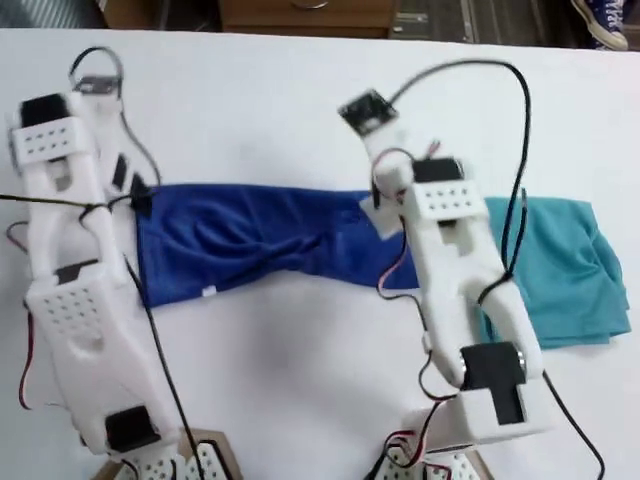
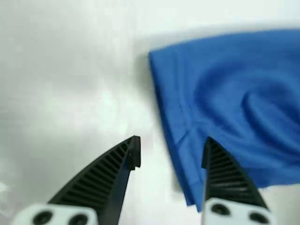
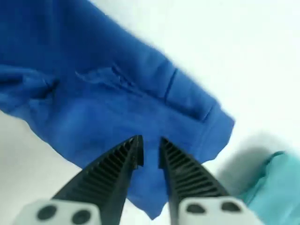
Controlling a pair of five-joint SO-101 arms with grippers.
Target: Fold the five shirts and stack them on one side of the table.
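Crumpled royal-blue cloth shirt mid-frame, left gripper wide apart at its left edge, right gripper barely apart over its right hem, rumpled teal cloth shirt separate at frame right, flat white tabletop around.

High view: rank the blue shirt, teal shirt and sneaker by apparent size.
1. Blue shirt, spread wide.
2. Teal shirt, partly behind an arm.
3. Sneaker, cut off at the edge and farther off, so its true size is unsure.
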